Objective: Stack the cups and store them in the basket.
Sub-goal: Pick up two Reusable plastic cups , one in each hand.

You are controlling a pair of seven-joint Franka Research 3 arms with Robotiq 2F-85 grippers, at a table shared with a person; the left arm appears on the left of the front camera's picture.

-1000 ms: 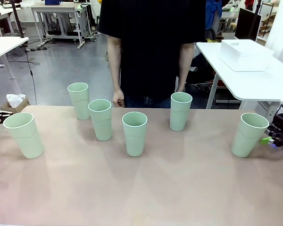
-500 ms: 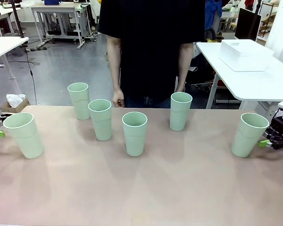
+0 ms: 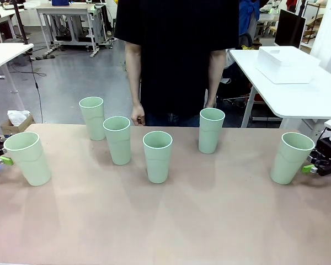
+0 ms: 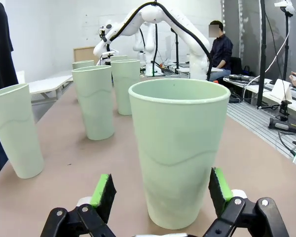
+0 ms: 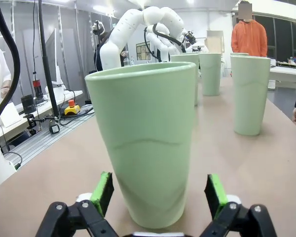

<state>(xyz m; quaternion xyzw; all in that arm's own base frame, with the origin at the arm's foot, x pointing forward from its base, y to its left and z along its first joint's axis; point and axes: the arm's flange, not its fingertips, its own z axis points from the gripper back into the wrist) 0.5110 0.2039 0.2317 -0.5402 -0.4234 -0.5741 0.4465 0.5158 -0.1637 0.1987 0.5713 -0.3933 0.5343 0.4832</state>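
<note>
Spanning the foreground: brown table (image 3: 171, 226), matte top, six cups standing on it mouth up.
Person (image 3: 176, 55): black shirt, stands at the table's far edge, arms hanging down.
Side table (image 3: 303, 96): white, beyond the far right corner, separate from the brown table.
Basket (image 3: 287, 66): white rectangular bin on the side table, well apart from every cup; its inside cannot be made out.
Cups, general: pale mint green, tall, tapered, each standing alone and apart from its neighbours.
Far-left cup (image 3: 27, 158): near the table's left edge, just ahead of the left gripper's fingers.
Back-left cup (image 3: 92, 117): close to the far edge, left of the person's arm.
Second cup (image 3: 117, 139): just beside the back-left cup, nearer the robot.
Middle cup (image 3: 157, 156): centre of the table.
Back-right cup (image 3: 211, 130): right of centre, toward the far edge.
Far-right cup (image 3: 291, 157): near the right edge, just ahead of the right gripper's fingers.
Hand (image 3: 138, 116): low at the far edge, holding nothing.
Left gripper (image 4: 161, 191): spread wide, just short of the far-left cup, not clamped.
Right gripper (image 5: 160, 190): spread wide, just short of the far-right cup.
Pads (image 4: 104, 190): green, facing each other.
</note>
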